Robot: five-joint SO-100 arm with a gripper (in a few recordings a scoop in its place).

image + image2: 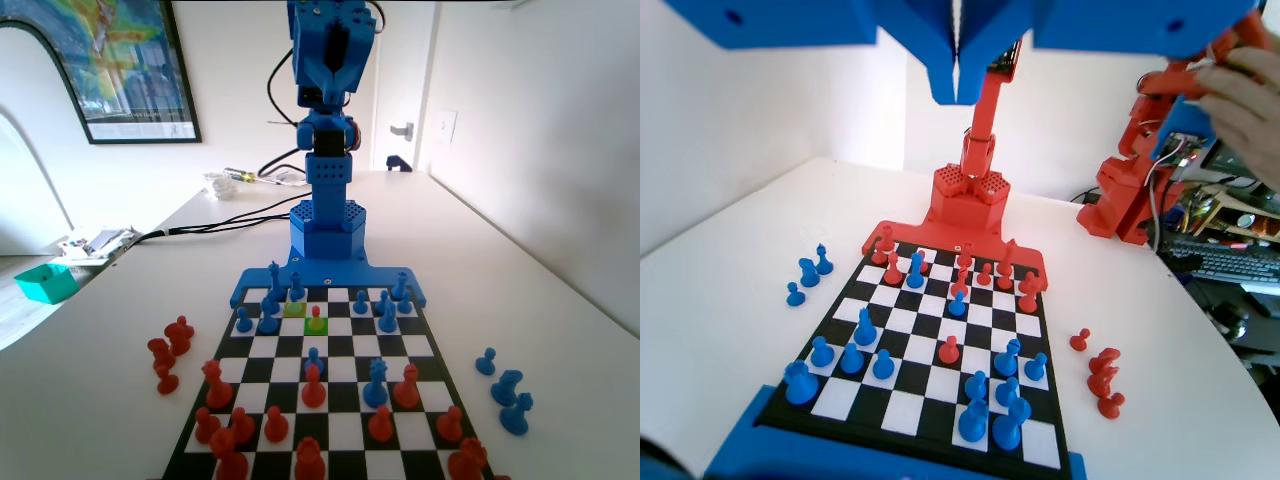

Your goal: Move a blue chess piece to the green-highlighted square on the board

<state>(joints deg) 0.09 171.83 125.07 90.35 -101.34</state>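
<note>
On the board (415, 347) the green-highlighted square (309, 329) lies in the third row from the blue arm, and a red pawn (316, 316) stands on it. Just left of it and one row farther is a lime square (291, 310), with a small blue pawn (297, 289) at its far edge. In the wrist view that blue pawn (976, 384) is right of and nearer than the red pawn (949, 349). My gripper (335, 80) is raised high above the arm's base, far from the pieces. In the wrist view the gripper (957, 85) is shut, jaws together, holding nothing.
Blue pieces (385, 318) crowd the board's far rows and red pieces (275, 425) the near rows. Off the board, captured blue pieces (508, 388) stand on the right and red ones (170, 350) on the left. A teal box (45, 282) sits at the table's left edge.
</note>
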